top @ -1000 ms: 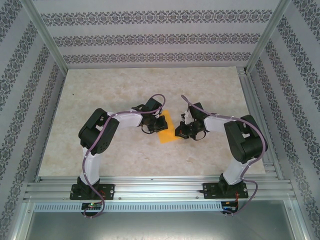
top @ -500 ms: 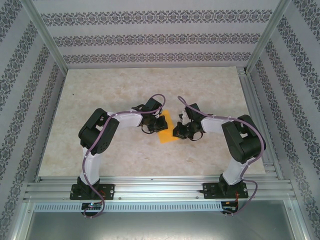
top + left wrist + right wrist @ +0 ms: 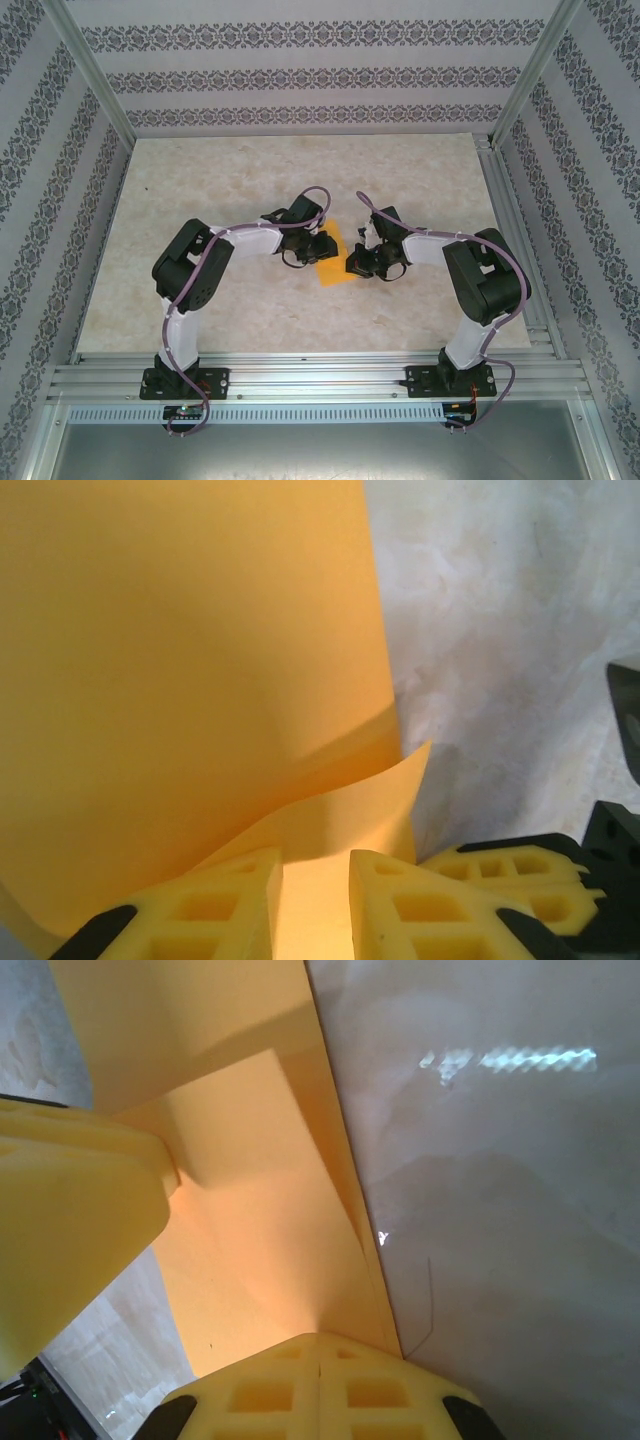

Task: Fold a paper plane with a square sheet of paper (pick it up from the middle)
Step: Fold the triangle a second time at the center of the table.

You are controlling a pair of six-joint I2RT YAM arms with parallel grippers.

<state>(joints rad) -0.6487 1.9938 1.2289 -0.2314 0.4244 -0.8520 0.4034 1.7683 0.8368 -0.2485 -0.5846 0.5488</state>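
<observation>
Left arm (image 3: 178, 335) and right arm (image 3: 462, 345) alike: white shells between bulky black joints, a lilac cable (image 3: 318, 193) looping along each; yellow pocketed fingers (image 3: 215, 905), black mounts (image 3: 100, 930) just behind the jaws

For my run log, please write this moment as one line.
left gripper: open | right gripper: shut on sheet of paper | fold: unfinished

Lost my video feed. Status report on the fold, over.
Left gripper slightly open around the square sheet of paper. Right gripper shut on its edge. Sheet part-folded, flap raised. Nothing obstructing.
</observation>
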